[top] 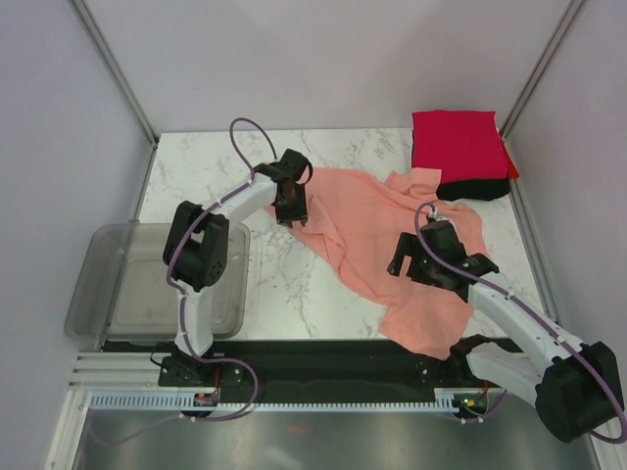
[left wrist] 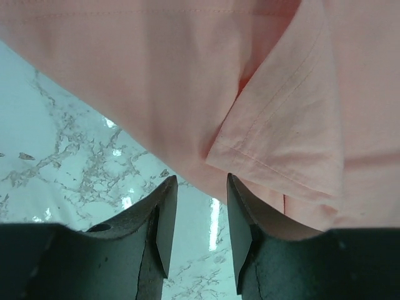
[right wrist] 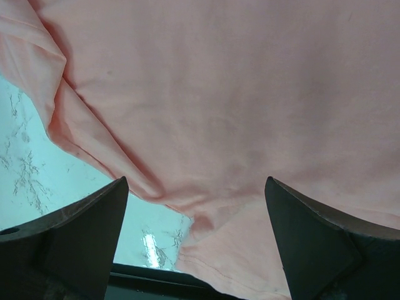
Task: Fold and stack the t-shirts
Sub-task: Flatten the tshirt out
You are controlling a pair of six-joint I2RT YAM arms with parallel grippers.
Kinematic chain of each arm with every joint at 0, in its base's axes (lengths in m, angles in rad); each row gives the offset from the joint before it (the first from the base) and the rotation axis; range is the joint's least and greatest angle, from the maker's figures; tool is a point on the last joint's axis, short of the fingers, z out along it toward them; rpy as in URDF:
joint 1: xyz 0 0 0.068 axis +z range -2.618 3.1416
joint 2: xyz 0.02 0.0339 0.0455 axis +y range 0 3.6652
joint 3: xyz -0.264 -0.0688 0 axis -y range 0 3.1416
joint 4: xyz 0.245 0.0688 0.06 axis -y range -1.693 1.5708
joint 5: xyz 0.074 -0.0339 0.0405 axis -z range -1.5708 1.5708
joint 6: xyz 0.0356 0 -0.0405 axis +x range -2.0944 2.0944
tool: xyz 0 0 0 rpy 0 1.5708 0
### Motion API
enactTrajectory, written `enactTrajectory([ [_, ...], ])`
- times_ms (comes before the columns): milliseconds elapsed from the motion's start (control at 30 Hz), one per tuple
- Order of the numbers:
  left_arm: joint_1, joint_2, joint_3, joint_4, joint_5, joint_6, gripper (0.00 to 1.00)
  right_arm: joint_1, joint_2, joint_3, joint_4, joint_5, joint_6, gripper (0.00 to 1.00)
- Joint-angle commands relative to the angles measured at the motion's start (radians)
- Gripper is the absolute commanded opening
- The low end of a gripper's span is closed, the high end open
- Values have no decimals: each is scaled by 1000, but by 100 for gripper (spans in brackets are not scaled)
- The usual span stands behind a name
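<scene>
A crumpled salmon-pink cloth t-shirt (top: pixel 377 230) sprawls toward the near right corner. Left gripper (left wrist: pixel 200 184) is barely parted, right gripper (right wrist: pixel 197 187) wide, both empty

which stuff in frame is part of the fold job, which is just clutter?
Job: salmon-pink t-shirt, crumpled mid-table; red t-shirt folded on black t-shirt, far right corner.
Lying about: grey plastic tub, near left.
</scene>
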Motion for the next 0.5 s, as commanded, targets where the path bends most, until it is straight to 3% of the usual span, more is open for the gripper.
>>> enactTrajectory([
  [0,2,-4,-5,114,50,-50,44,3,-1,-11,26,4,-4,98],
  [467,8,79,10,138,95,-59,41,3,4,-24,29,9,-10,98],
])
